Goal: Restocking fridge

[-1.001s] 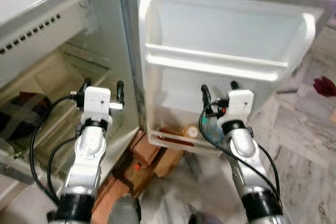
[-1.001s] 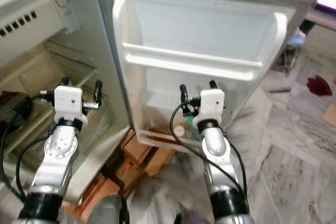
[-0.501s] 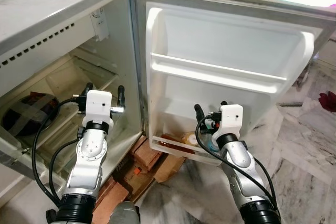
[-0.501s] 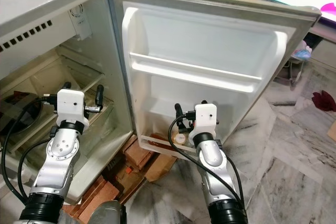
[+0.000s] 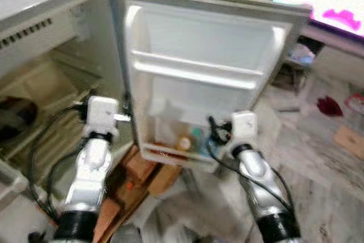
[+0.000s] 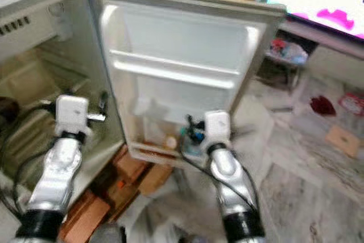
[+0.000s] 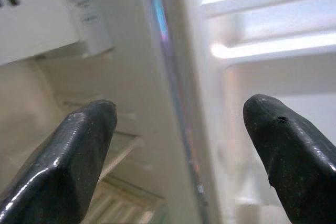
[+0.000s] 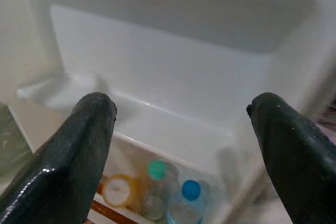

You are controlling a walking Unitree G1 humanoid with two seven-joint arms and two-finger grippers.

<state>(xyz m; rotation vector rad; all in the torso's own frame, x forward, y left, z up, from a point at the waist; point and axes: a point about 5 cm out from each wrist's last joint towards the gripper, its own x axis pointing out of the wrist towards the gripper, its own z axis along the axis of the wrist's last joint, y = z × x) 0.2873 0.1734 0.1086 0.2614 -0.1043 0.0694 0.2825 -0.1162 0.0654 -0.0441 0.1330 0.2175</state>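
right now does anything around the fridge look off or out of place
Yes. The fridge seems propped on bricks and cardboard bits lying on the floor under the open door, an improvised base. In the door's bottom shelf, bottles stand upright. Both tools, left and right, are open and empty.

No legible text or labels.

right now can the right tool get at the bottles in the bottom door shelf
Probably yes. The right tool is open and aimed above the bottles standing in the bottom door shelf, with nothing between them; only the shelf's front rail sits in front of their lower halves.
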